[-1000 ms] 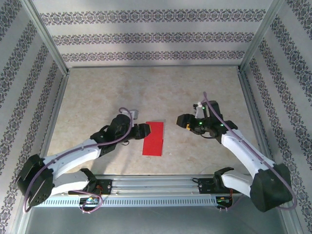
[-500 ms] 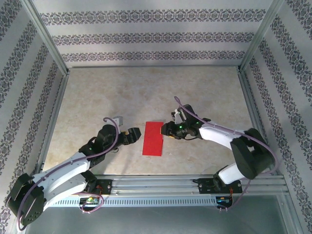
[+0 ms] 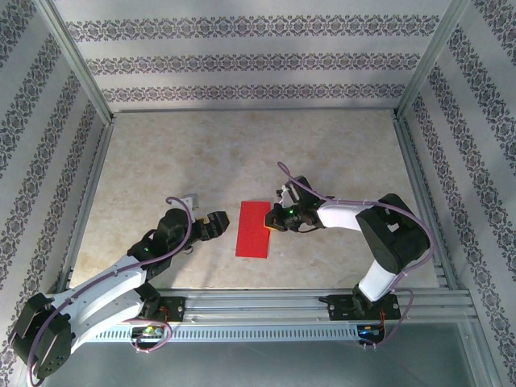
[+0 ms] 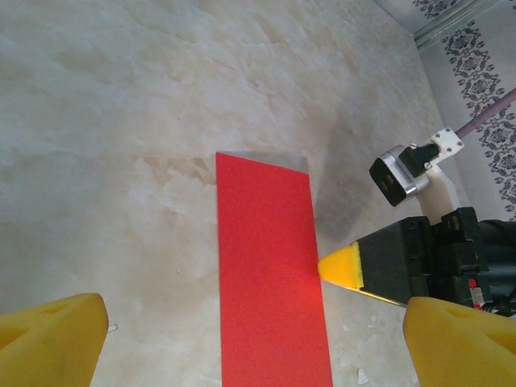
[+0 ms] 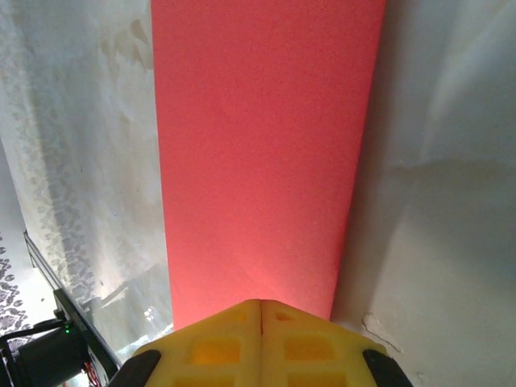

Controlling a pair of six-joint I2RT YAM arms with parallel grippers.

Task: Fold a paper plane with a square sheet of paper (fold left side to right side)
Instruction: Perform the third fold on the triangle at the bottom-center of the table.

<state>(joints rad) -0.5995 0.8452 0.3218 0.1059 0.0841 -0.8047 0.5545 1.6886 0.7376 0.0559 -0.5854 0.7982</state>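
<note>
Table (image 3: 201,153), red sheet (image 3: 254,230) lengthwise front-to-back

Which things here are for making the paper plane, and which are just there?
For the job:
- red sheet of paper, folded narrow, lying flat
- left gripper, open, beside the paper
- right gripper, shut, tip at the paper's right edge

Just there:
- table
- patterned walls
- metal rail along the near edge
</note>
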